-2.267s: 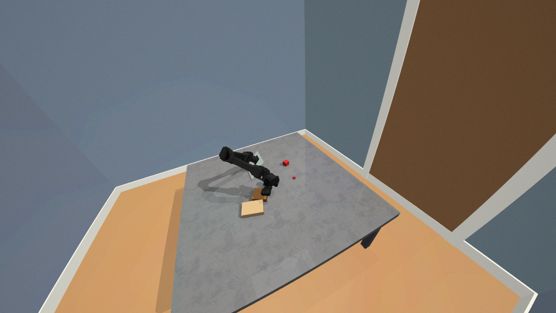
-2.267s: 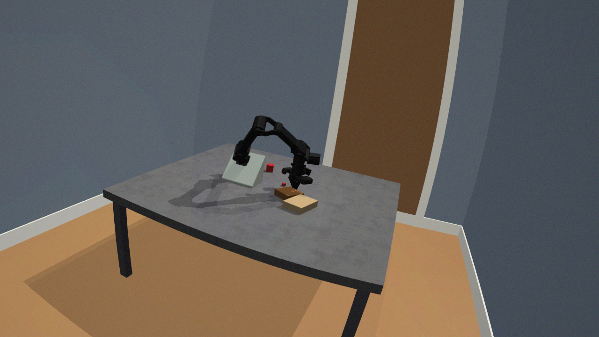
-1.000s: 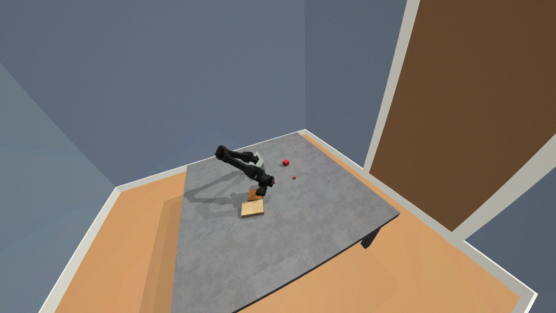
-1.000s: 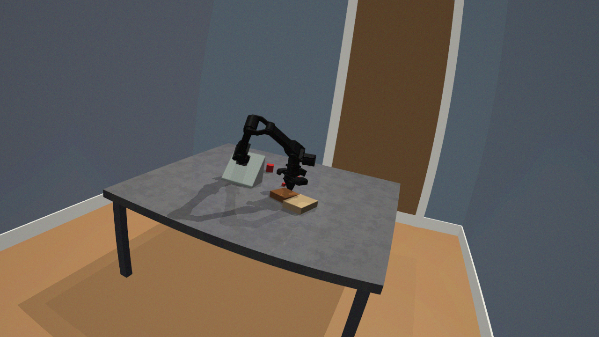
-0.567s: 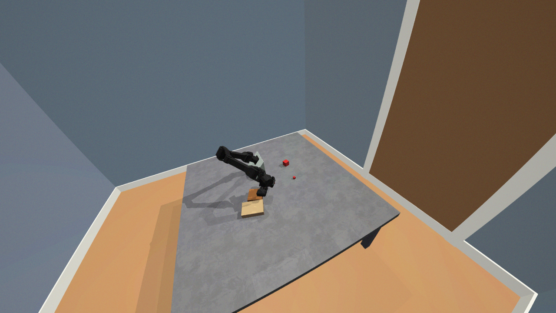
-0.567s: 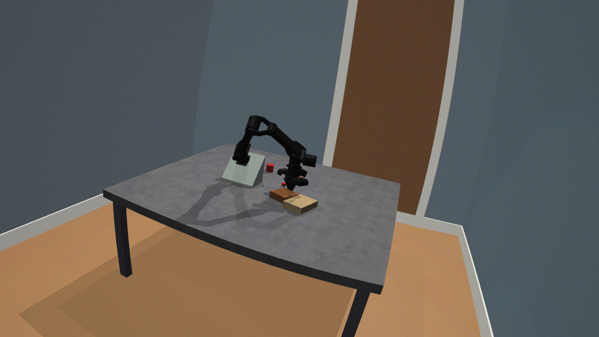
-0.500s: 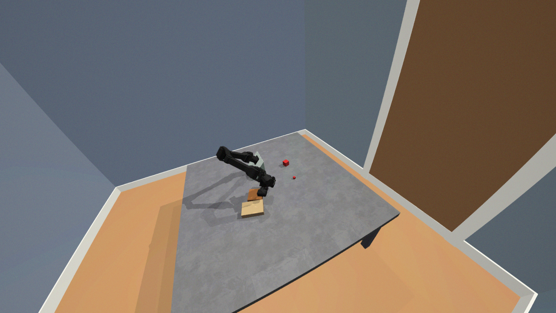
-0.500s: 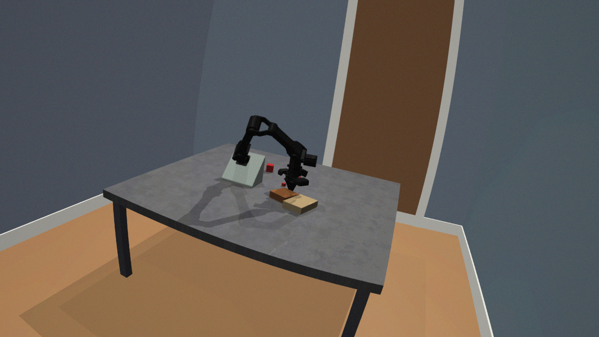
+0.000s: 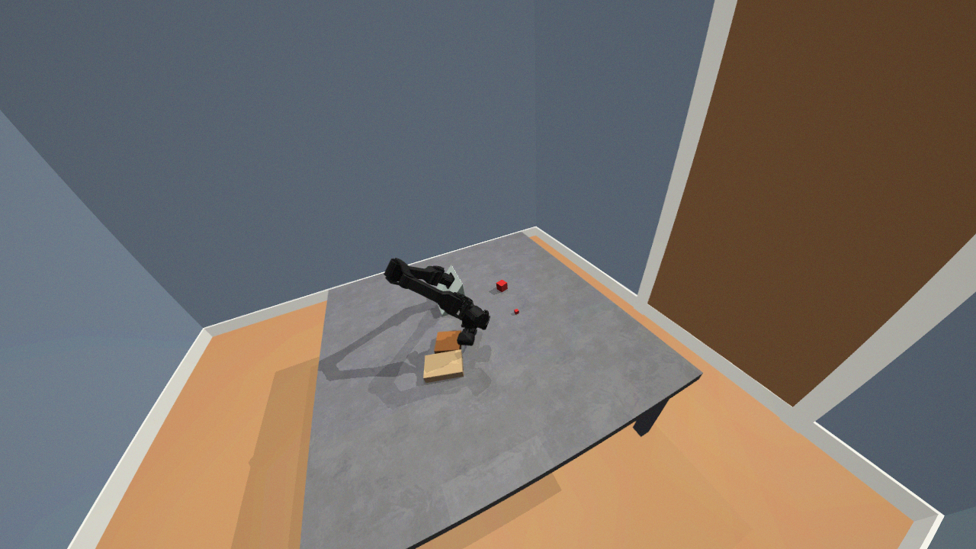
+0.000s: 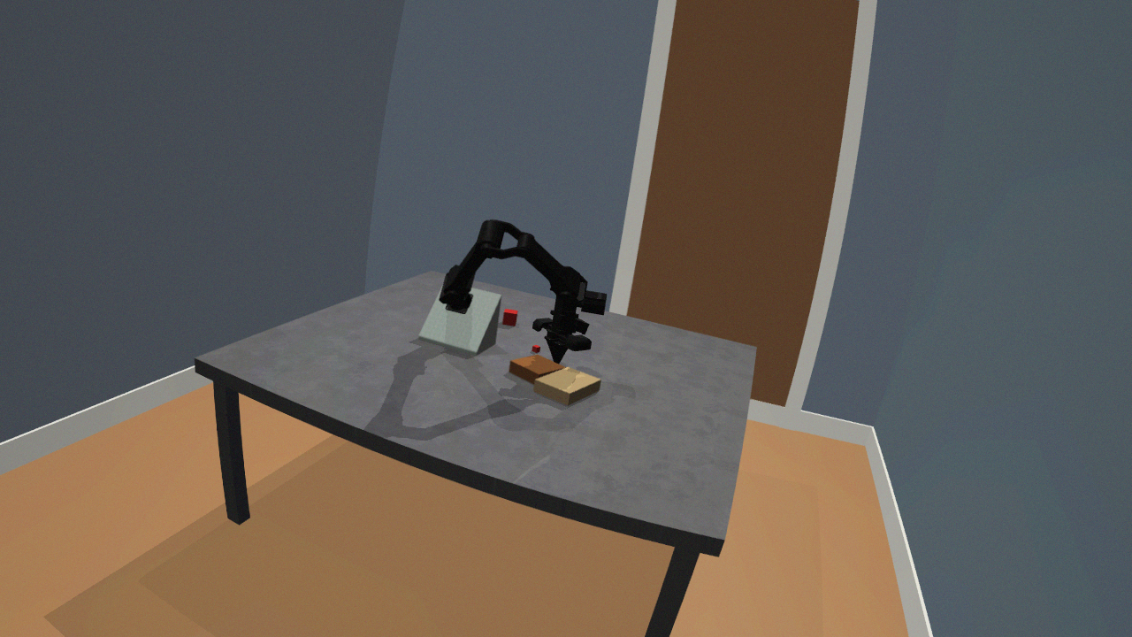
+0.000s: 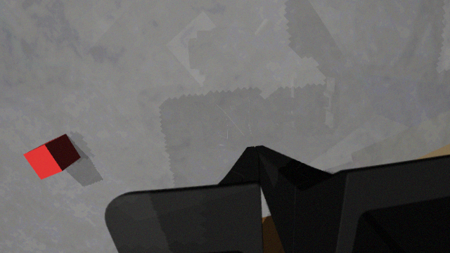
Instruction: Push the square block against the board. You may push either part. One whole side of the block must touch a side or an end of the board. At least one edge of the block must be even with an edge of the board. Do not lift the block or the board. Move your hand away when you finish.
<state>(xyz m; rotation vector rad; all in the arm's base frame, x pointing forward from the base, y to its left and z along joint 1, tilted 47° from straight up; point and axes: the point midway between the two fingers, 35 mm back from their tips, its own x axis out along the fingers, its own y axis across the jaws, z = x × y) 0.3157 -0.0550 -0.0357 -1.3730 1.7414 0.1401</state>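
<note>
The orange-brown square block [image 9: 446, 339] [image 10: 531, 364] [image 11: 269, 235] lies flat on the table, beside the long back side of the larger tan board [image 9: 443, 366] [image 10: 566, 381] [image 11: 444, 152]. The two look very close or touching; a thin gap cannot be ruled out. Their right edges look roughly in line in the top view, but the gripper partly hides the block's right side. My gripper [image 9: 461, 345] [image 10: 558, 362] [image 11: 254, 154] is shut and empty, pointing down at the block's right side. Whether the fingertips touch the block cannot be told.
A pale green wedge [image 9: 457, 281] [image 10: 467, 326] stands near the arm's base. A larger red cube [image 9: 501, 286] [image 10: 509, 318] and a tiny one [image 9: 516, 312] [image 10: 535, 349] lie behind the block. One red cube [image 11: 43, 162] shows at the wrist view's left.
</note>
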